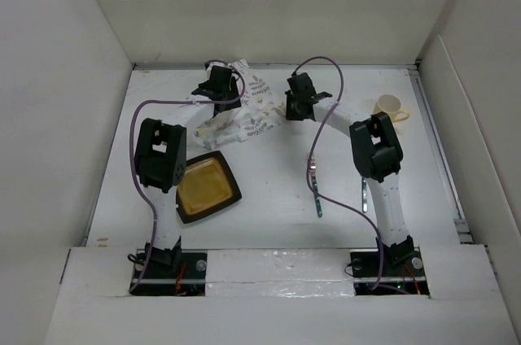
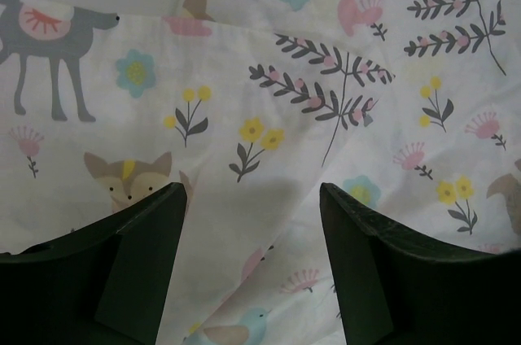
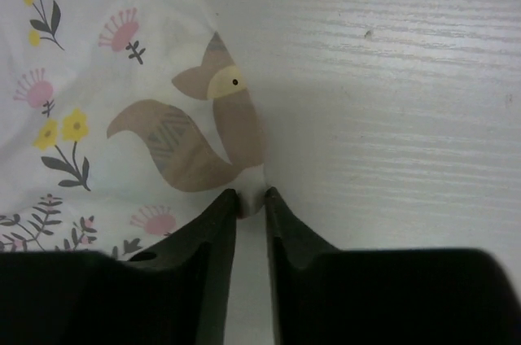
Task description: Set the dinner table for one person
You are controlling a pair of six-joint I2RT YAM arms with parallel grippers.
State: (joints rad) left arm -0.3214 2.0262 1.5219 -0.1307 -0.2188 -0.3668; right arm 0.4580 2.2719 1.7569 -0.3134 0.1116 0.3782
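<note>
the dinner table (image 1: 269,223), a plain white top edged by white walls, spans the whole floor under both arms. at left a square yellow plate (image 1: 207,187) with a black rim lies flat. the left gripper (image 2: 251,195) hangs wide open just over the rumpled placemat (image 2: 326,36), printed with a grey deer, foxes, a bird and flowers. the right gripper (image 3: 250,194) is pinched tight on the placemat's edge beside a fox print. further right lie a slim utensil (image 1: 317,192), a second utensil (image 1: 364,195) and a yellow cup (image 1: 391,106).
</note>
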